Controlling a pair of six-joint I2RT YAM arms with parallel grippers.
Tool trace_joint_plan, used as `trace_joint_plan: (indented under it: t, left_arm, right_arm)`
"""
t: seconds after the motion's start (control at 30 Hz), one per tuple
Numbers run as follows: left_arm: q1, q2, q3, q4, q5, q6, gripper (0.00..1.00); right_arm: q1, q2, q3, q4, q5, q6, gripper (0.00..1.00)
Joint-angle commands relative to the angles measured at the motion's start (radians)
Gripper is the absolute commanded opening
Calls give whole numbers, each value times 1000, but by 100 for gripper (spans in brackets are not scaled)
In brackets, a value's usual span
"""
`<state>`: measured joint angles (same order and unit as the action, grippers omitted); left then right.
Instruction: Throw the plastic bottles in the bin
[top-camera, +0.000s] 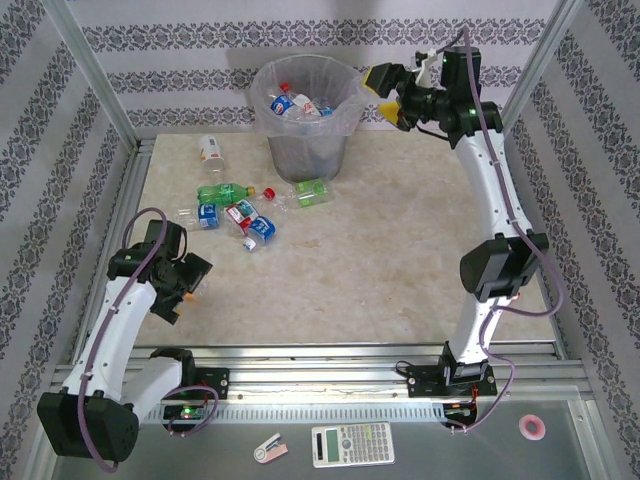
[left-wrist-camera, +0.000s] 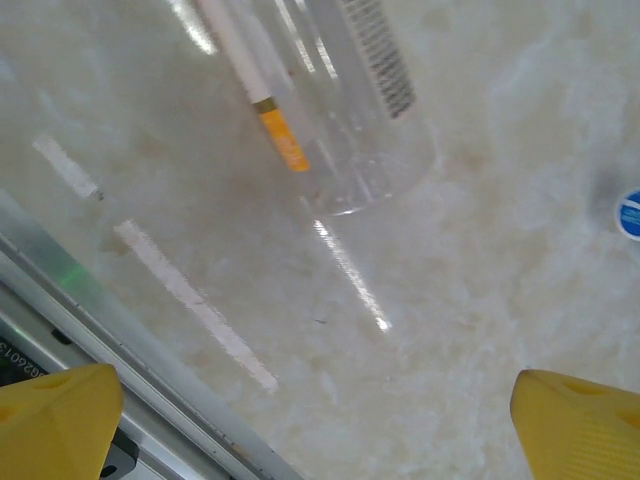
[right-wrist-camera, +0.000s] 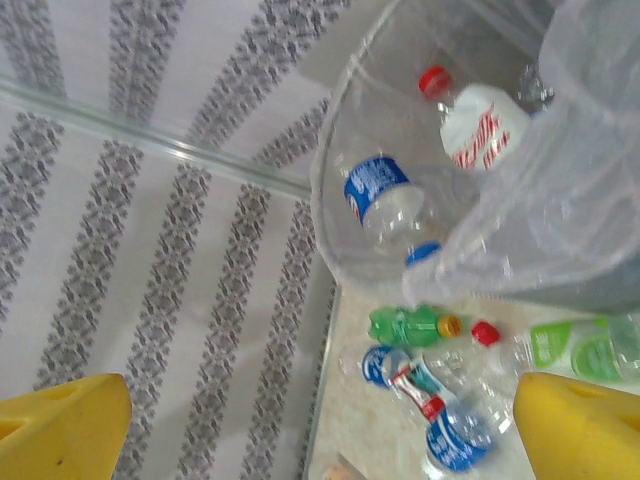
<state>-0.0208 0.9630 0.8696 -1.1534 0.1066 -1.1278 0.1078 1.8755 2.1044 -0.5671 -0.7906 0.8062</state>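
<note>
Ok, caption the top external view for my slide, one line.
Open right gripper beside the bin, bottles inside; more plastic bottles on the table; open left gripper low at left.

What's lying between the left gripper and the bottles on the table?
A clear plastic bottle right by the gripper, then bare tabletop; the top view shows it separating the left gripper from the plastic bottles.

At six o'clock, a calculator lies on the grey front ledge, a small pink-and-white object just beside it at seven, a pink tape roll at five.
</note>
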Motion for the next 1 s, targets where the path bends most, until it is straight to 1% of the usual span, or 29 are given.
trace_joint_plan:
  t: [0.0,0.07,0.17,0.3,0.43,0.53,0.67,0.73,0.8,0.87,0.93,0.97]
  left_arm:
    - [22,23,-21,-7,-41,-83,100]
    - [37,56,-30,22,-58,-88,100]
    - [79,108,-51,95,-29,-75,100]
    - [129,186,-65,172,-32,-38,100]
    - [191,267,-97,282,-5,-7,100]
    - [206,337,-90,364,-2,11,100]
    - [211,424,-69,412,10,16,100]
    - [211,454,-67,436,30,15,95]
    - [211,469,-63,451,48,27,86]
    - [211,481,-62,453,58,49,74]
    - [211,482,-54,442,67,72,58]
    - [208,477,-52,448,78,79,52]
  right_arm:
    - [9,-67,-121,-4,-37,-99,98]
    - [9,-102,-175,-9,-42,-121,98]
    - [10,-154,-259,-12,-56,-145,98]
    - [13,-214,-357,-13,-63,-174,98]
    - [38,-256,-460,30,-92,-180,98]
    - [78,-266,-498,21,-110,-214,98]
    - [105,-269,-528,16,-127,-229,98]
    - [107,-271,-543,17,-128,-231,98]
    - [106,-274,-547,11,-126,-238,98]
    - [100,-278,-549,3,-122,-244,98]
    - [91,-280,-548,-2,-124,-249,98]
    - [87,-281,-548,-5,-126,-251,98]
